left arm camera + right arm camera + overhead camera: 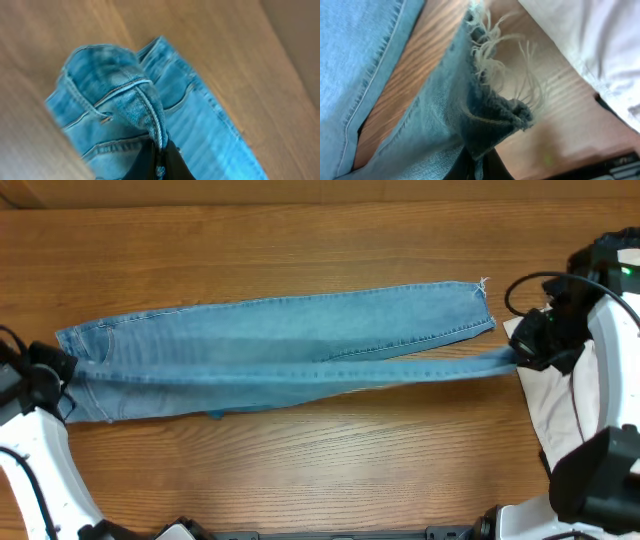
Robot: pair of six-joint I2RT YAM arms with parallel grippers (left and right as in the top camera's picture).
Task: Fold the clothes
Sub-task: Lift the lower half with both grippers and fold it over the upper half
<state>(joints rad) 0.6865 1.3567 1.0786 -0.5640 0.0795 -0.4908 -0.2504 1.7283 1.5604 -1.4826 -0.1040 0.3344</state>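
The clothes are a pair of light blue jeans (280, 345) lying stretched lengthwise across the wooden table, waist at the left and legs running right. At the waist end my left gripper (62, 375) is shut on a bunched fold of the waistband (145, 107), which rises from between the dark fingers (142, 162). My right gripper (520, 358) is shut on the lower leg's frayed hem (495, 117), pulling that leg out thin past the upper leg's hem (478, 305). White threads (505, 60) hang off the pinched hem.
A cream-white garment (560, 405) lies at the table's right edge under the right arm, also seen as cream-white cloth (590, 45) in the right wrist view. Bare wood (300, 240) runs behind and in front of the jeans. The arm bases sit along the near edge, well in from the corners.
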